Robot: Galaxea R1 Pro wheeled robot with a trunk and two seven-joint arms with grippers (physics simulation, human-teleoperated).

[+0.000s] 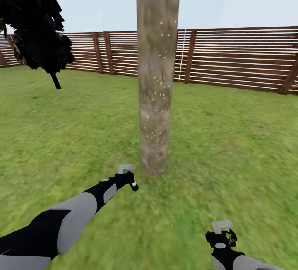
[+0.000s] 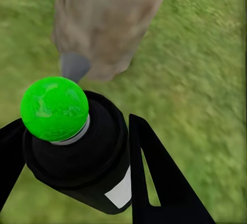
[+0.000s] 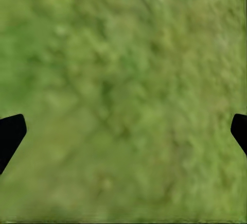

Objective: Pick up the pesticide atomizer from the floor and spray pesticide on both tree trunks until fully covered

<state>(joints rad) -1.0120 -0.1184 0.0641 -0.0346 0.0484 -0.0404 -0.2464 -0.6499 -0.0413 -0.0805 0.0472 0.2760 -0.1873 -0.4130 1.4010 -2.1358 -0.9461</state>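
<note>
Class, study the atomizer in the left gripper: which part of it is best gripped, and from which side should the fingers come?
Grip the atomizer by its round black body, fingers closing from two opposite sides below the head, as the left gripper does. The body is a plain cylinder that gives flat pads even contact, and this leaves the green-topped nozzle end free to face the trunk.
</note>
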